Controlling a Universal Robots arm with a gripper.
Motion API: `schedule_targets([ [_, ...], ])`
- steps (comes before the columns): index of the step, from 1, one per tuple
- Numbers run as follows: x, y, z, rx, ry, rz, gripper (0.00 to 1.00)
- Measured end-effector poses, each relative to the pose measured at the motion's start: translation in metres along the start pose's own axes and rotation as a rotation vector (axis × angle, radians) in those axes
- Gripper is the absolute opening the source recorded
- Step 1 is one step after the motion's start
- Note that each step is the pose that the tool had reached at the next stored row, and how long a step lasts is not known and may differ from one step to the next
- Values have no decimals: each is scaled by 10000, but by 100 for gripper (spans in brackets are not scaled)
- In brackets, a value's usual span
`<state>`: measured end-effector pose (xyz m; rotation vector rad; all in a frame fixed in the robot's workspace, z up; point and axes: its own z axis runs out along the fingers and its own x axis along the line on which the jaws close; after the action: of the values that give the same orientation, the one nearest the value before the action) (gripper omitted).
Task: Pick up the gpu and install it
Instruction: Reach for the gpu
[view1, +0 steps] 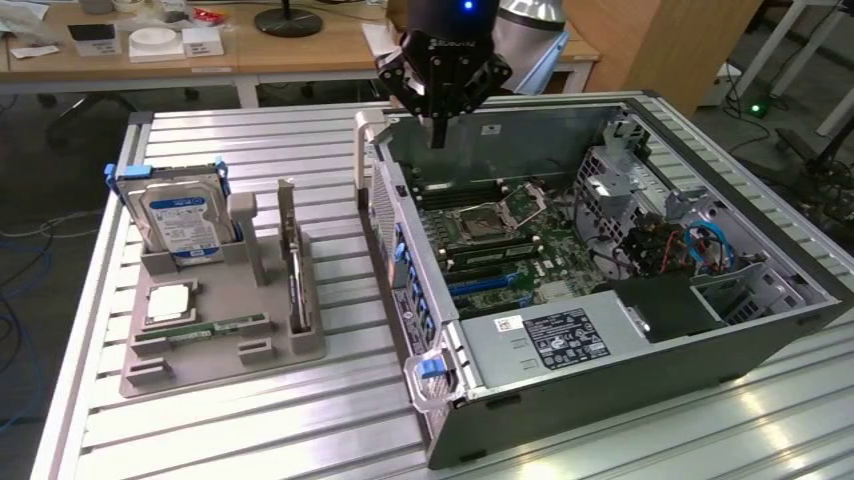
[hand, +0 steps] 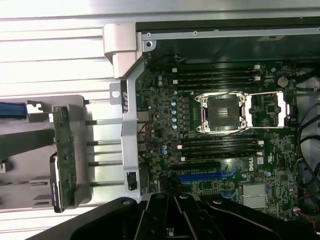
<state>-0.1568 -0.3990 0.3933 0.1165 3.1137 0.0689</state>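
the gripper (view1: 438, 128) is held above the open computer case (view1: 641, 388) with its fingers pressed together on nothing, so the pick-up is judged not yet begun. the gpu (view1: 290, 250) is stood upright in the grey holder (view1: 200, 375), well apart at the exterior view's left; parted fingers squared to its thin top edge are called for.

— What do we see beyond the ribbed silvery aluminium counter (view1: 240, 430)?
— We see a long light wooden desk (view1: 320, 50) bearing a round black lamp base (view1: 290, 20), a tall wooden cabinet (view1: 667, 40), and dark floor (view1: 54, 190).
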Motion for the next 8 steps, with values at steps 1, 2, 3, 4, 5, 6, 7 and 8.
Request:
schedule_targets([
  [1, 8, -1, 0, 0, 0, 1, 11],
  [2, 16, -1, 0, 0, -1, 1, 11],
  [3, 23, -2, -1, 0, 0, 1, 11],
  [4, 31, -2, -1, 0, -1, 1, 11],
  [5, 39, -3, -1, 0, -1, 1, 11],
  [6, 47, -4, -1, -1, 0, 1, 11],
  [7, 54, -4, -1, 0, -1, 0, 11],
  [8, 63, -5, -2, 1, 0, 0, 11],
])
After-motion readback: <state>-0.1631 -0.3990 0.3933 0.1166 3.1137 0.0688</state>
